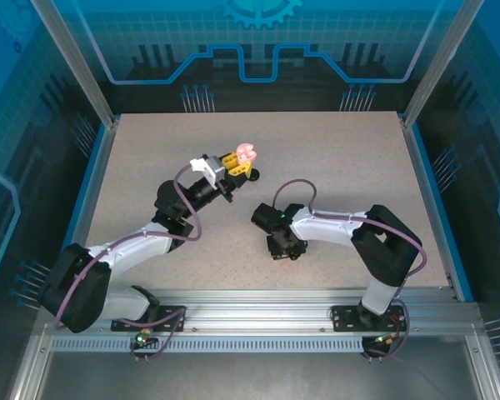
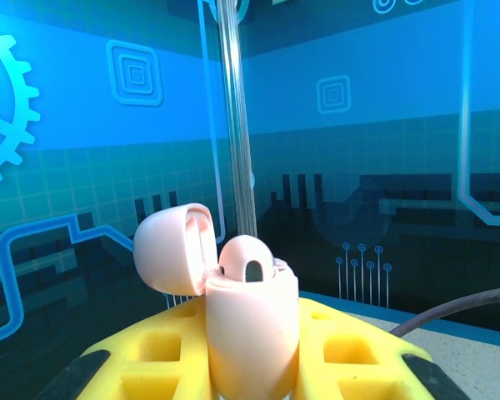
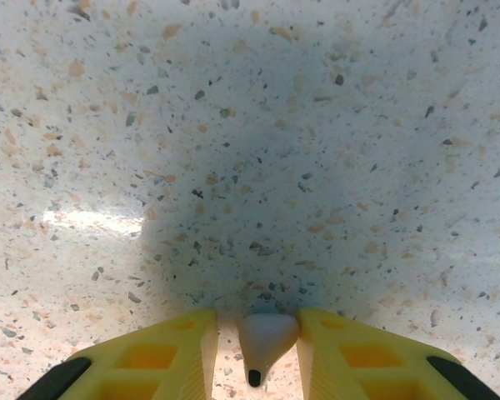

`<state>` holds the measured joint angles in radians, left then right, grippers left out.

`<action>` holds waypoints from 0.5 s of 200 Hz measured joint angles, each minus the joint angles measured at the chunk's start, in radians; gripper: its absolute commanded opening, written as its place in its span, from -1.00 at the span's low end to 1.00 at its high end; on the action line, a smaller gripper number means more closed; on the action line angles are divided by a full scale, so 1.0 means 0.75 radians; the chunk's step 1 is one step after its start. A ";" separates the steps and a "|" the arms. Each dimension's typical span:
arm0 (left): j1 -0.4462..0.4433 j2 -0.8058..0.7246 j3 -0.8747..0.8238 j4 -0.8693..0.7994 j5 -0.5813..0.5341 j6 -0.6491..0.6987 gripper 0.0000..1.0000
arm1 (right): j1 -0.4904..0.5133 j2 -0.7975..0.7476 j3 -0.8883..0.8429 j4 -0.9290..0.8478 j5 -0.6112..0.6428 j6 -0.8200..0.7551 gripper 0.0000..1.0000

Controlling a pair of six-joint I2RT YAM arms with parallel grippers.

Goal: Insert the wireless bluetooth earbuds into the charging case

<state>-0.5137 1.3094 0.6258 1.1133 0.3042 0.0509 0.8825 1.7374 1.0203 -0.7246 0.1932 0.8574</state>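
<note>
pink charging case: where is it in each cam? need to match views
Top external: charging case at upper centre, lid open, held by the left gripper.
Left wrist: charging case at bottom centre between the yellow fingers, lid tipped left.
Right wrist: a pale earbud in the right gripper.
Shared landmark: speckled tabletop, lower right corner in left wrist, background in right wrist.

Pinkish-beige charging case (image 2: pixel 250 333) stands upright, lid open leftward, a seated earbud (image 2: pixel 248 262) inside; the second earbud (image 3: pixel 267 337) is between open yellow fingers (image 3: pixel 354 358).
</note>
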 measured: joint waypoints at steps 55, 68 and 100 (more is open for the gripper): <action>0.000 0.000 0.000 0.000 0.001 0.000 -1.00 | -0.009 0.000 -0.007 0.019 -0.025 -0.001 -0.50; 0.000 0.000 0.000 0.000 0.001 0.000 -1.00 | -0.010 -0.001 -0.008 0.022 -0.029 -0.001 -0.54; 0.000 0.000 0.000 0.000 0.001 0.000 -1.00 | -0.012 -0.016 -0.020 0.032 -0.033 -0.001 -0.60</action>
<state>-0.5137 1.3094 0.6258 1.1133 0.3046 0.0509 0.8738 1.7252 1.0050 -0.7006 0.1688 0.8566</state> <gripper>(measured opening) 0.223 0.211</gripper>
